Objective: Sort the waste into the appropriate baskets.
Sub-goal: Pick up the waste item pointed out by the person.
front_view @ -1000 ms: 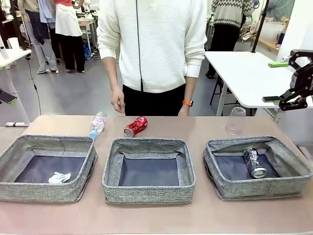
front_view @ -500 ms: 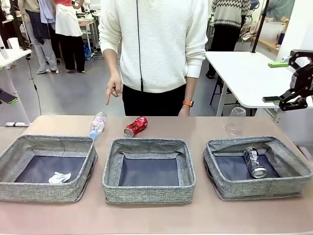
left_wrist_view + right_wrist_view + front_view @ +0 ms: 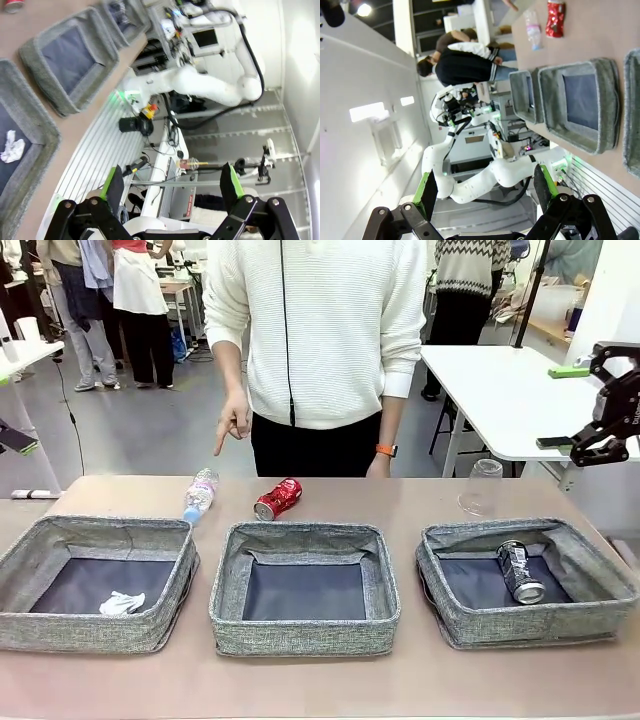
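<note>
A grey floor [image 3: 140, 435] stretches beyond the brown table [image 3: 400, 495]. At two o'clock stands a white table [image 3: 500, 390] on white legs; at eleven o'clock, people [image 3: 135, 310] stand well back in bright, even light.

The tan table [image 3: 400, 685] carries three grey fabric bins in a row: the left basket [image 3: 95, 632], middle basket [image 3: 305, 635] and right basket [image 3: 530, 625]. Behind them lie a clear bottle [image 3: 200, 494] and a crushed red can [image 3: 278, 498], near each other. Farther right stands a clear plastic cup [image 3: 482, 486], seemingly upside down.
</note>
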{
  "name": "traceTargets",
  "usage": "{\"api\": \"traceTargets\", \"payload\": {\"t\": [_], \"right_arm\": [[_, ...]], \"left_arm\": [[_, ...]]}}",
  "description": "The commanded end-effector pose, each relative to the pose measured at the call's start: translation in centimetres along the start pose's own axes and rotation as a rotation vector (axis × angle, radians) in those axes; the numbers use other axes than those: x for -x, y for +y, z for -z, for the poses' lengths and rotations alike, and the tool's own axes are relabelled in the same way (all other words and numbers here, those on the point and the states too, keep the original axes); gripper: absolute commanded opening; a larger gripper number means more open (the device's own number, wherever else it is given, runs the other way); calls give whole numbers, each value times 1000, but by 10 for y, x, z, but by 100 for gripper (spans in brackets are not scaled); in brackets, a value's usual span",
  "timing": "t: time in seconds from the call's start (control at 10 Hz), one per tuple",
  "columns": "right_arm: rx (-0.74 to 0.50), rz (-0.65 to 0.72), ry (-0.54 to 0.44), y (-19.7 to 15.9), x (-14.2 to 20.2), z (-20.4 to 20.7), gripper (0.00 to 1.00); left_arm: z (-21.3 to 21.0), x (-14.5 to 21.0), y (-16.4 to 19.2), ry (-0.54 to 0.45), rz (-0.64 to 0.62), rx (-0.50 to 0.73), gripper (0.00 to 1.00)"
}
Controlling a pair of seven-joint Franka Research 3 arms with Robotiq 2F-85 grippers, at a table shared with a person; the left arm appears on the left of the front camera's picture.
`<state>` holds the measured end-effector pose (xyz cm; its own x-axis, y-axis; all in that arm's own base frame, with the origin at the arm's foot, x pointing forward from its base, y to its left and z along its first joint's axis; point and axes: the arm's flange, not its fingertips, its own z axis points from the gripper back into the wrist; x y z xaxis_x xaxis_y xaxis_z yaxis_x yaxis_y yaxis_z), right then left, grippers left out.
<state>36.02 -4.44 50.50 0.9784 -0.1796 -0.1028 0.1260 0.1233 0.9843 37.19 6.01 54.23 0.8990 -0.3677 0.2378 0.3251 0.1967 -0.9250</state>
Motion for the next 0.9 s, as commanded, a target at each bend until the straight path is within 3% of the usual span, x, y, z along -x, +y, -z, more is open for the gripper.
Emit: {"api": "traceTargets", "payload": {"t": [0.0, 0.3, 0.5, 0.6, 0.8], "right_arm": [[8, -9, -1, -1, 3, -1, 100], [8, -9, -1, -1, 3, -1, 100], [8, -9, -1, -1, 3, -1, 100], [8, -9, -1, -1, 3, -1, 100], [8, -9, -1, -1, 3, -1, 100]], "left_arm": [[19, -46, -9, -39, -193, -272, 100], [90, -152, 30, 1, -386, -709, 100], [132, -192, 68, -103, -347, -1143, 100], [136, -197, 71, -94, -313, -1266, 100], [129, -197, 63, -217, -233, -1243, 100]]}}
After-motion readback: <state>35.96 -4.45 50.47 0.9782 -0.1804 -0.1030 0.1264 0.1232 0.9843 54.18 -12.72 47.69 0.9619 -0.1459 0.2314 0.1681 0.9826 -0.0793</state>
